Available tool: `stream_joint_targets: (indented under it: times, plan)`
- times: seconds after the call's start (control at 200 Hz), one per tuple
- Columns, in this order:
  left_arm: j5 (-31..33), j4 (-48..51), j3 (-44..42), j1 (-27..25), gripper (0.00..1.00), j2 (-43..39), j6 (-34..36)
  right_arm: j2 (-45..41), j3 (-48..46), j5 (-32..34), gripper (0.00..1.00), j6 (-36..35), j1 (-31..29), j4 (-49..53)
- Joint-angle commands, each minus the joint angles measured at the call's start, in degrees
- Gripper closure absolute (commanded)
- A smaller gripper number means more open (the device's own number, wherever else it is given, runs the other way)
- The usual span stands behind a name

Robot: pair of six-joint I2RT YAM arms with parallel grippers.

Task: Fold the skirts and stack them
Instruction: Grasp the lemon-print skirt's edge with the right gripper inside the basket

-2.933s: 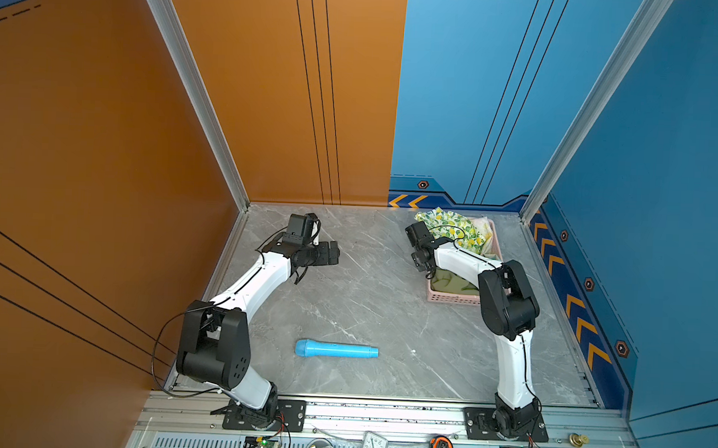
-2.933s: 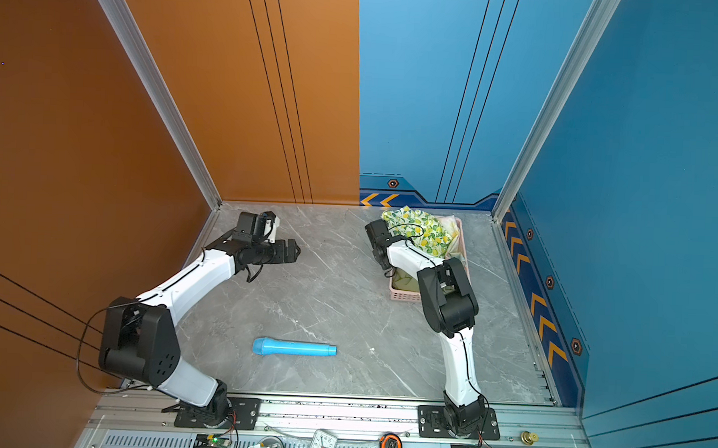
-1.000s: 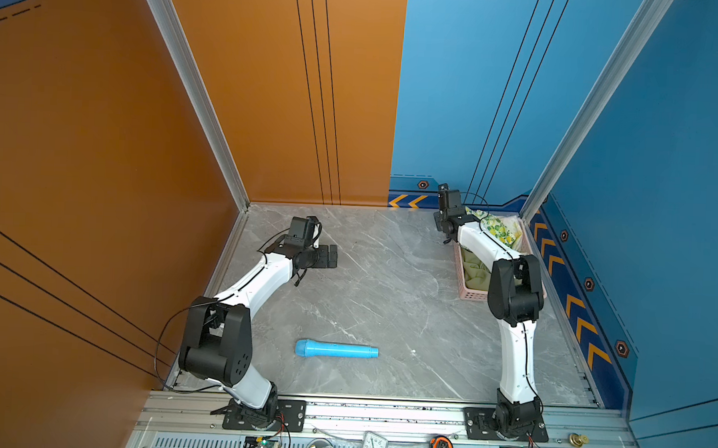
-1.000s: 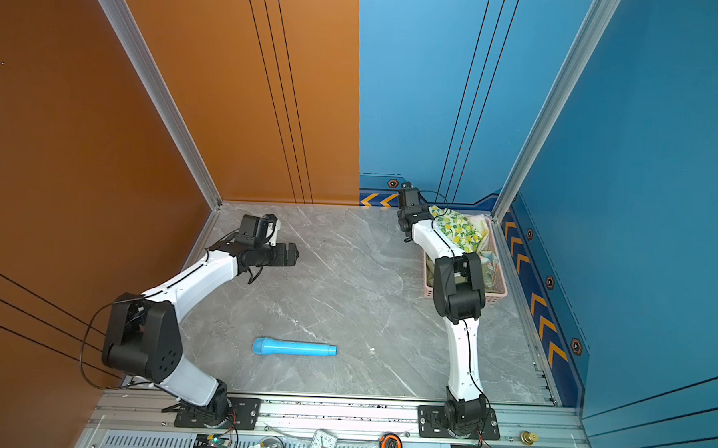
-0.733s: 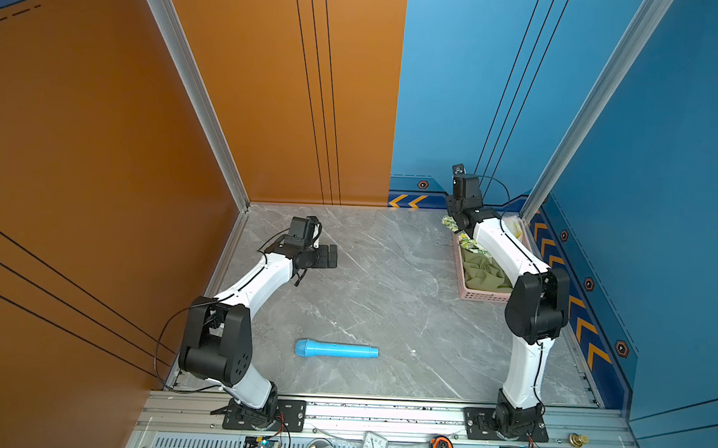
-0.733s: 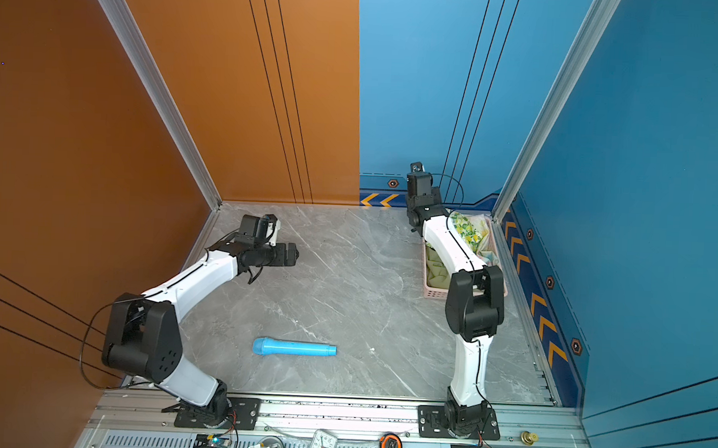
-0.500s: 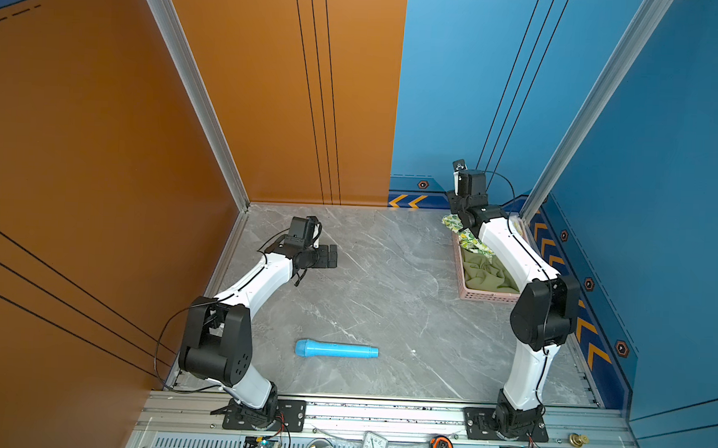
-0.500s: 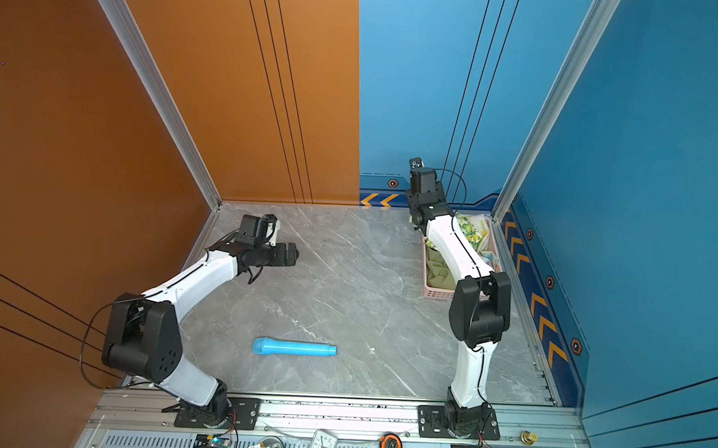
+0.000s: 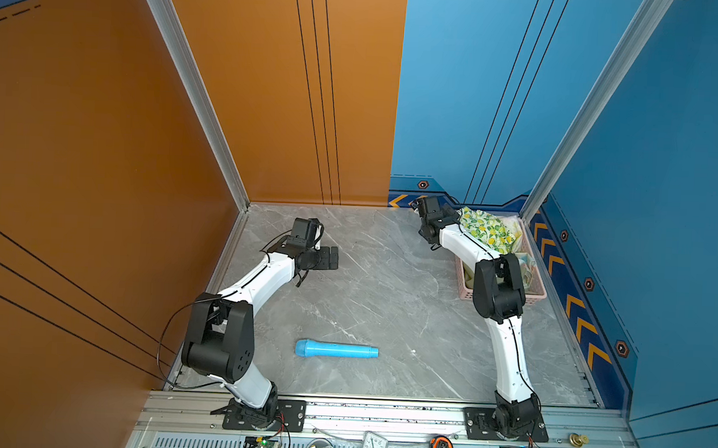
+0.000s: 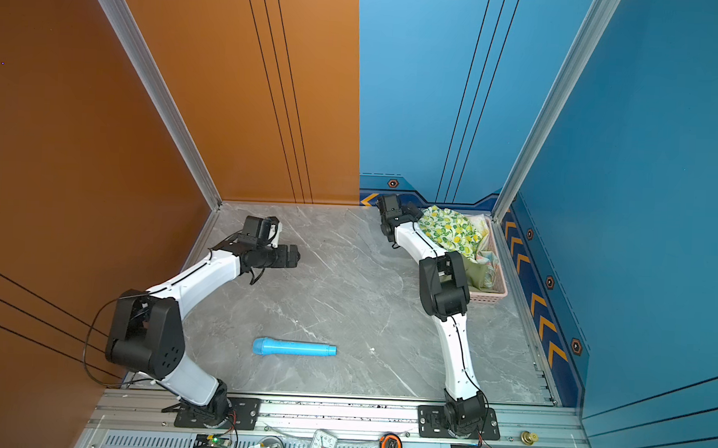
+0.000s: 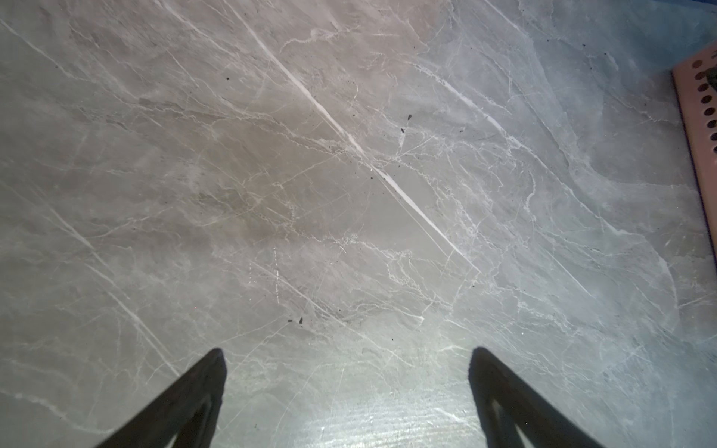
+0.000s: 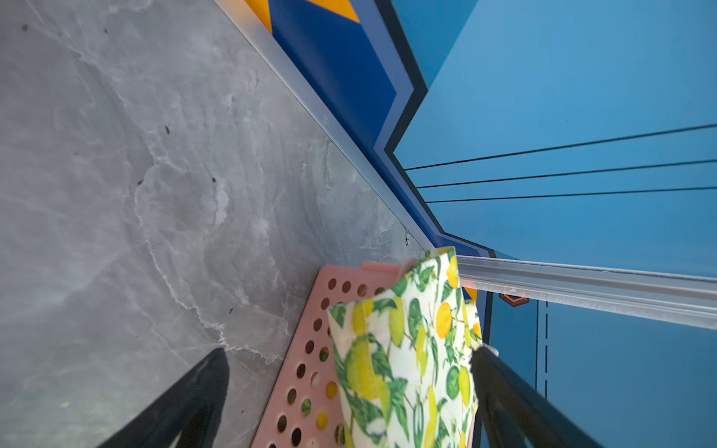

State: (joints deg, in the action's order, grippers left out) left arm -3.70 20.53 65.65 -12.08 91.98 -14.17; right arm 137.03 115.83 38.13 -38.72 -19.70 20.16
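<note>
**Skirt location.** All three skirts are in the basket (image 9: pixel 533 293) at the table's (image 9: pixel 388 284) far right corner. The lemon skirt (image 9: pixel 488 232) lies on top, bunched high and spilling over the far rim. The pastel skirt (image 9: pixel 528 270) and olive skirt (image 10: pixel 474 271) sit beneath it. None is folded or stacked, so the task is judged to be at its start.

**Right gripper.** The right gripper (image 9: pixel 449 214) is at the basket's far end, close to the back wall. In the wrist view its jaws are spread, with a raised fold of the lemon skirt (image 12: pixel 407 349) standing between them. The fold's edge lies just beside one finger; contact cannot be confirmed. The gripper pinches nothing. This placement suits a grasp on the topmost skirt.

**Left gripper.** The left gripper (image 9: pixel 329 258) hovers over bare table with its jaws spread and empty. It is probably positioned to receive the skirt for spreading.

**Obstruction.** A blue tube (image 9: pixel 335 350) lies near the front edge, well apart from both grippers.
</note>
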Motion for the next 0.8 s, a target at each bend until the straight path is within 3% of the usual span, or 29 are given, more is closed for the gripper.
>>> stream_joint_targets:
  times: [0.0,0.11,0.195,0.295,0.385,0.416,0.796]
  plan:
    - [-0.53,1.49,1.3,-0.22,0.02,1.07,-0.77,2.93,5.0,6.12,0.02,-5.67,0.95,0.07]
    - [-0.69,1.89,1.78,-0.28,0.02,1.79,-1.11,5.94,7.57,8.41,0.04,-7.39,1.88,-0.51]
    - [-0.74,1.8,1.95,-0.34,0.02,2.19,-1.68,6.54,8.22,9.06,0.15,-7.75,2.54,-2.53]
    - [-0.99,1.86,2.34,-0.54,0.01,2.84,-2.06,6.38,8.48,8.72,0.46,-9.13,2.91,-4.83]
    - [-1.0,1.88,2.63,-0.8,0.01,3.22,-2.09,6.58,10.2,8.78,0.91,-9.68,3.22,-5.01]
    - [-1.07,1.89,2.72,-0.8,0.01,3.17,-2.09,6.14,10.53,8.73,1.0,-9.35,3.34,-5.12]
    - [-0.43,6.25,3.57,-0.42,0.01,-2.03,-0.26,-10.06,7.49,5.34,1.0,6.35,4.78,1.82]
